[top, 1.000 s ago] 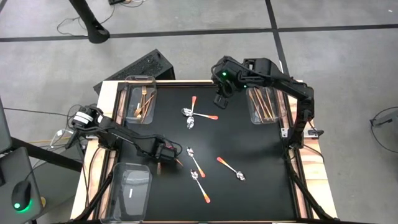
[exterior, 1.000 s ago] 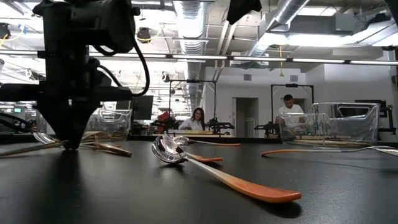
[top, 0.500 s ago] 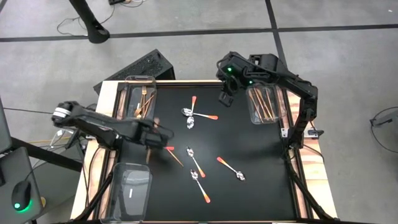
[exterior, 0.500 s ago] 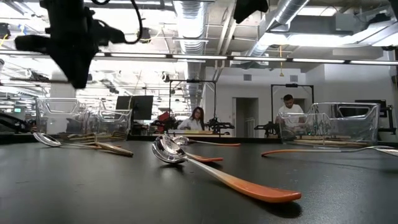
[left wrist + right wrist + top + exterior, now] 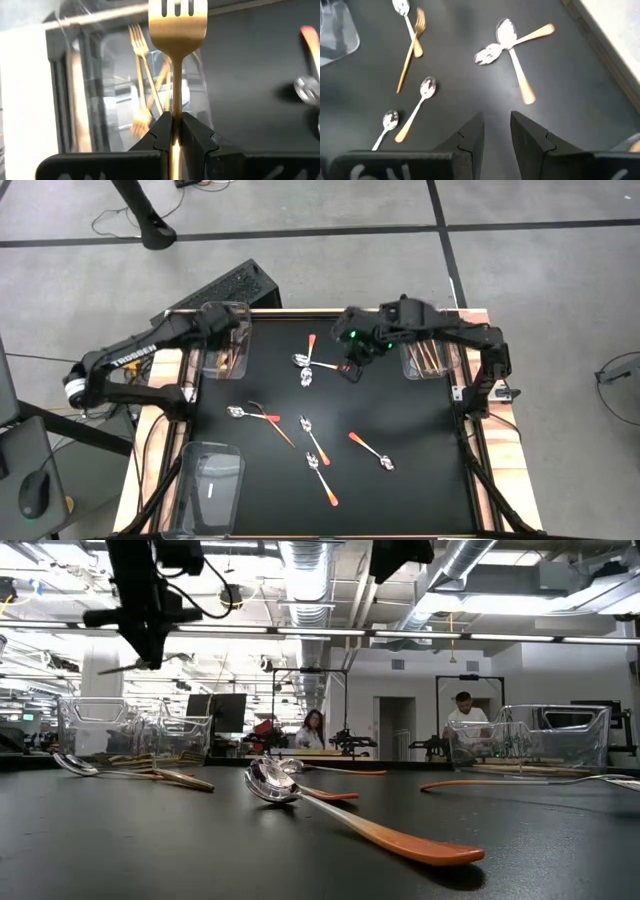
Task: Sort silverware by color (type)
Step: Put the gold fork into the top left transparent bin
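At the table's [image 5: 330, 515] 10 o'clock corner the left tool [image 5: 174, 131] hangs over the fork bin [image 5: 226, 345], its fingers pinched tight on the handle of a gold fork [image 5: 177, 30] whose tines point out ahead of the wrist. The grip sits low on the handle so the head reaches over the clear bin, where other gold forks [image 5: 142, 75] already lie; by my judgement this is the carry just before a release among its own kind. The bin's walls stand upright and close around the pile, so the fork probably needs to come down roughly along the bin's length, away from the rim. At about 7 o'clock a second clear bin [image 5: 212, 485] sits at the table's edge, well apart from the left arm. Between them, at about 9 o'clock, a spoon [image 5: 238, 412] lies crossed with another gold fork [image 5: 268, 420] on the black mat, both loose and still unsorted. Toward the centre and 5 o'clock, three more orange-handled spoons [image 5: 312, 438] lie scattered with open mat around each, so there is room to come down on any of them from above. At about 12 o'clock two spoons [image 5: 512, 47] lie crossed, bowls touching, which may make a clean single pick awkward. The right tool [image 5: 496, 131] hovers just beside that pair, fingers parted narrowly with nothing between them, apparently lining up on one. At 2 o'clock the knife bin [image 5: 428, 352] holds copper knives against the table's edge.
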